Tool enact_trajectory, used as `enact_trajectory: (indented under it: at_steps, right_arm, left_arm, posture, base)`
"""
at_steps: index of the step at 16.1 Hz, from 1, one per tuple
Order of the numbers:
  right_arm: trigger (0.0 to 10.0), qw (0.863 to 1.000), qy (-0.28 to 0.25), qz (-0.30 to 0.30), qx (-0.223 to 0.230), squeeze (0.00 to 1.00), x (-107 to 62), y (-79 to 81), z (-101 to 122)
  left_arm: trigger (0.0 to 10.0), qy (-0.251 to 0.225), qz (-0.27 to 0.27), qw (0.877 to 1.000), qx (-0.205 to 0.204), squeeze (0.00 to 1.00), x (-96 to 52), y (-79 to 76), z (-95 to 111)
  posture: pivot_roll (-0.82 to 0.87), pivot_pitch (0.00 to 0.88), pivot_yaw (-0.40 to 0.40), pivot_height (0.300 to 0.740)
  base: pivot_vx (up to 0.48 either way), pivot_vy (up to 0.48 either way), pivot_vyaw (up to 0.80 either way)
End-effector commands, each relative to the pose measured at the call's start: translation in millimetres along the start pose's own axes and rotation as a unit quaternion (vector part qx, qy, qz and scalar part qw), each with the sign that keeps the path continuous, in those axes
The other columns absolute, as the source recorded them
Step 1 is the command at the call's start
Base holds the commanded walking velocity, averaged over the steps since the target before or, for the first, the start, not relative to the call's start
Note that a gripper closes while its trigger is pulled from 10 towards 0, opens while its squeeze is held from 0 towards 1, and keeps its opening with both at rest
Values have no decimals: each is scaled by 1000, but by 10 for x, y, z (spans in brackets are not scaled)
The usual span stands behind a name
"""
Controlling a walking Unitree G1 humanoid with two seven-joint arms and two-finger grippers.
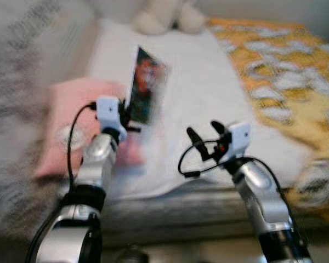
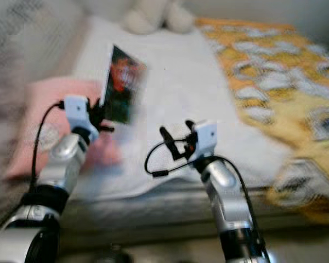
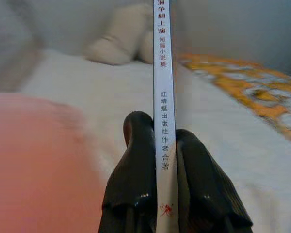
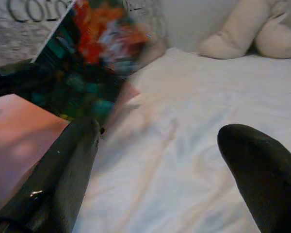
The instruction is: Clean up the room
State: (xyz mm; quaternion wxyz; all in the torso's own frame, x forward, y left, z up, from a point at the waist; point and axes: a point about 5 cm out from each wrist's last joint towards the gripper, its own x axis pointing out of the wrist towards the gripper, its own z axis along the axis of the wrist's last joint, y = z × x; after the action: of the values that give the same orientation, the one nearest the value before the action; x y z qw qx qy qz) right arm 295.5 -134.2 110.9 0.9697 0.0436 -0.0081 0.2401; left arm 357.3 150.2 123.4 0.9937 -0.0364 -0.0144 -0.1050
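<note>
The left gripper was clamped on the lower spine of a thin book, holding it upright above the bed, just over a pink pillow. The right gripper hovered empty beside it, fingers spread wide over the white sheet. A plush toy lay at the head of the bed, and a yellow blanket covered the robot's right side. The head views were blurred. Pinched only near one end, the tall book could swing or slip out during a quick turn.
</note>
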Motion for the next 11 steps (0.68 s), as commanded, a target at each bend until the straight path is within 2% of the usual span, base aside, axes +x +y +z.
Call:
enact_trajectory:
  at_steps: [1,3,4,9,10,11]
  right_arm:
    - [10000,1000,2,-11,-11,0,-50,-68,2]
    - [10000,1000,11,-25,-11,0,-59,-103,-29]
    - [10000,999,16,-28,-5,0,-55,-113,-48]
    - [10000,1000,11,-21,-6,0,-29,-93,-31]
    - [10000,1000,12,-21,-5,0,-25,-94,-34]
    - [10000,1000,12,-21,-5,0,-23,-94,-34]
  left_arm:
    - [0,-19,-11,1000,4,0,28,-91,70]
    - [0,-14,-10,1000,0,0,28,-113,52]
    - [0,-11,-9,1000,-4,0,31,-116,49]
    - [0,-8,-10,1000,7,0,21,-116,40]
    - [10000,-6,-10,1000,12,0,26,-127,41]
    - [10000,-5,-9,1000,12,0,27,-130,41]
  posture:
    - [-103,0,-11,740]
    - [-100,0,-13,740]
    - [-96,0,-15,740]
    - [-88,0,-18,740]
    - [-86,0,-19,740]
    - [-86,0,-19,740]
  base:
    - [0,-442,500]
    - [124,-424,491]
    - [285,0,438]
    - [0,0,0]
    - [0,0,0]
    - [0,0,0]
